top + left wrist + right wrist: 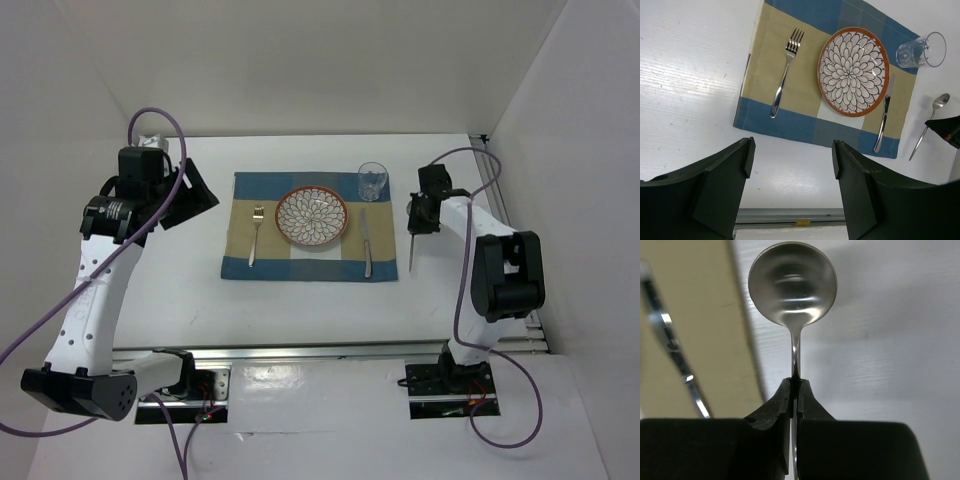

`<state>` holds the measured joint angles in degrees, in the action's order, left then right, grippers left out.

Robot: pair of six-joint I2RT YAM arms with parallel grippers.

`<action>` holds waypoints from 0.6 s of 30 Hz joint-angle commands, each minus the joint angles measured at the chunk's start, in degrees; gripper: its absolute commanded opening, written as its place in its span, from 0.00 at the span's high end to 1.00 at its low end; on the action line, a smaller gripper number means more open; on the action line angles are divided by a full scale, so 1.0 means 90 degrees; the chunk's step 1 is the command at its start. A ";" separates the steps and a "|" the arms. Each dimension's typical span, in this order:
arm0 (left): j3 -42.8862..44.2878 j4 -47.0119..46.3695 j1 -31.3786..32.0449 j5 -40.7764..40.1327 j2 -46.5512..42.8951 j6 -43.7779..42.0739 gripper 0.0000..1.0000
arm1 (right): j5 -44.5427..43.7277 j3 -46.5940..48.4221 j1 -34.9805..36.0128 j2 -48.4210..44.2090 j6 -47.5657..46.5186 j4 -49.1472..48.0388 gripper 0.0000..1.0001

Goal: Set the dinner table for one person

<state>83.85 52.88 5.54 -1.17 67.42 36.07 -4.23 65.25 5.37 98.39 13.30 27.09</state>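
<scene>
The right wrist view shows what the overhead cannot: the right hand (795,386) is pinched shut on the thin neck of a spoon (792,282), bowl pointing away, just off the right edge of the placemat (690,315). The left hand (792,155) hovers spread above the white worktop (300,310), which spans the overhead view beneath everything. Mid-worktop on the placemat lie a fork (256,235) left, a patterned plate (313,216) centre and a knife (366,245) right — with a glass (372,181) at its far right corner.
</scene>
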 commanded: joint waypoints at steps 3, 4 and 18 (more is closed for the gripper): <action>0.0077 -0.0085 0.0019 0.0120 -0.0010 -0.0122 0.20 | 0.0431 0.0347 0.0663 -0.0581 0.0386 0.0359 1.00; 0.0077 -0.0085 0.0019 0.0120 -0.0010 -0.0122 0.20 | 0.0528 0.0405 0.0722 -0.0581 0.0387 0.0359 1.00; 0.0077 -0.0026 0.0019 0.0062 0.0048 -0.0239 0.20 | 0.0324 0.1128 0.1367 0.0942 0.0739 0.0173 0.94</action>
<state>83.85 52.95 5.54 -0.75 67.85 35.70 0.43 71.96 16.91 105.54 18.85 29.17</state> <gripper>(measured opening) 0.802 0.052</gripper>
